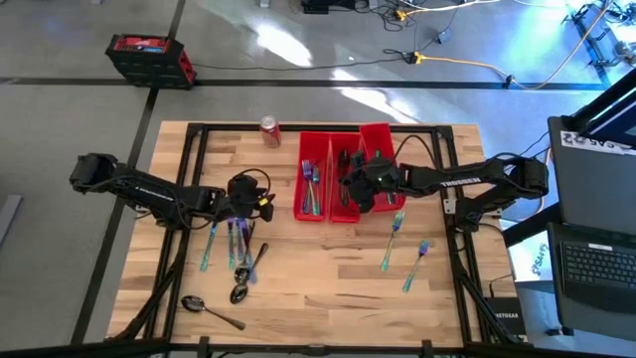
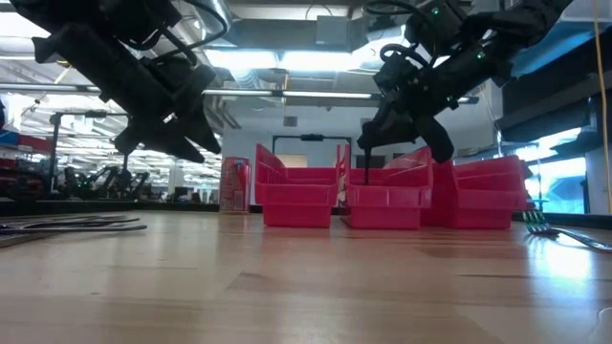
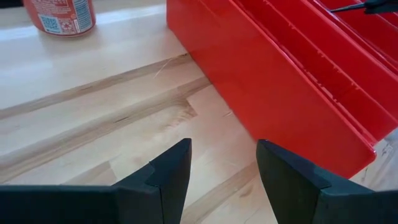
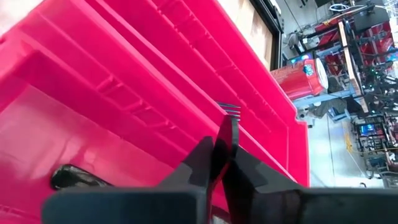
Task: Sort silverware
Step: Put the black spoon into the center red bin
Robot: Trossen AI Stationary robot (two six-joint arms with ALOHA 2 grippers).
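Note:
My right gripper (image 1: 356, 189) hovers over the middle red bin (image 1: 344, 211), shut on a dark spoon (image 4: 231, 112). In the low view the spoon (image 2: 366, 175) points down from it into the bin. A dark piece (image 4: 74, 177) lies in the bin below. Teal forks (image 1: 313, 184) lie in the left bin. My left gripper (image 1: 246, 199) is open above bare wood (image 3: 224, 155), just beyond a pile of silverware (image 1: 238, 244). Several forks (image 1: 395, 237) (image 1: 415, 265) and spoons (image 1: 209, 310) (image 1: 241, 290) lie flat on the table. My right gripper pinches the spoon between its two fingers. A thin (image 4: 231, 109), dark end sticks out past the fingertips. The spoon points down into the middle bin. The rest of the handle is hidden between the fingers.
Three long red bins (image 1: 376, 147) stand side by side at the table's far middle, the left one's wall (image 3: 280, 87) close ahead of my left gripper. A red soda can (image 1: 269, 129) stands at the far edge. Open wood lies along the near edge (image 1: 328, 318).

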